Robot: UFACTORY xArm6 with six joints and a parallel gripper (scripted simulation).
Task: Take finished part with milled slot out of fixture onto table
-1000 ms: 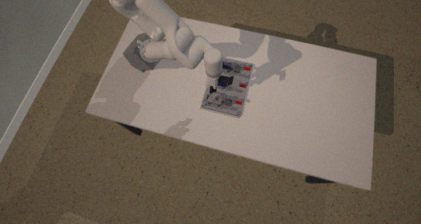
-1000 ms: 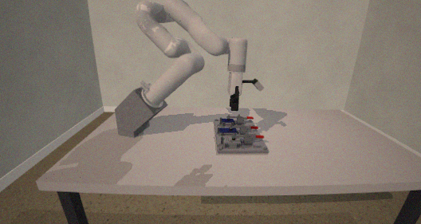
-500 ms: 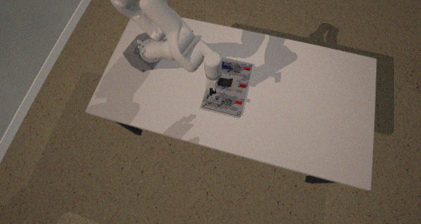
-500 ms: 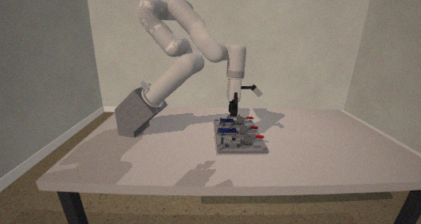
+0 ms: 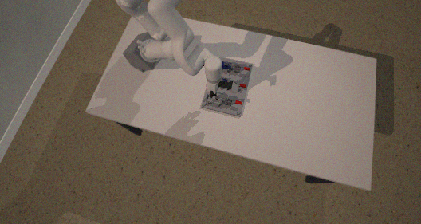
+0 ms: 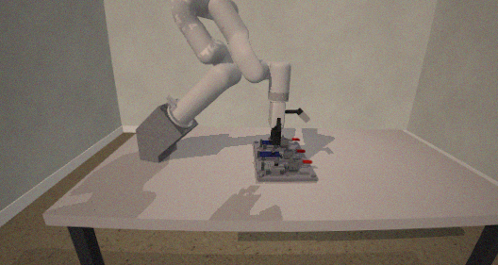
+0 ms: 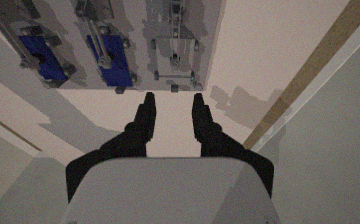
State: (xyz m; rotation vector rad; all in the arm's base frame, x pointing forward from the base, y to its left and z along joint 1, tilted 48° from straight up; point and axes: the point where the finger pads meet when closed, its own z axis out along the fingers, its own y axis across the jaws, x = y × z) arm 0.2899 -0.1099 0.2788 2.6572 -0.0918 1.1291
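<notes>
The fixture (image 5: 221, 112) (image 6: 288, 177) (image 7: 210, 45) holds three parts side by side. Two blue blanks are in their nests: the middle one (image 7: 117, 47) (image 6: 270, 155) and the far one (image 7: 56, 71) (image 6: 265, 142). A clamp arm reaches over each. The grey finished part (image 7: 185, 52) is in the third nest, nearest the exterior camera, with a clamp tip (image 7: 175, 60) over it. Its slot is not clear, and I cannot tell whether its clamp is locked. My gripper (image 5: 212, 94) (image 6: 276, 143) (image 7: 174, 102) is part open and empty, pointing down above the fixture, in line with the grey part's nest.
Red clamp handles (image 5: 247, 68) (image 5: 242, 85) (image 5: 238, 103) stick out along the fixture's side away from the robot base. The white table (image 5: 303, 106) (image 6: 401, 187) surrounds the fixture. The black wrist camera (image 5: 226, 84) hangs over the fixture in the top view.
</notes>
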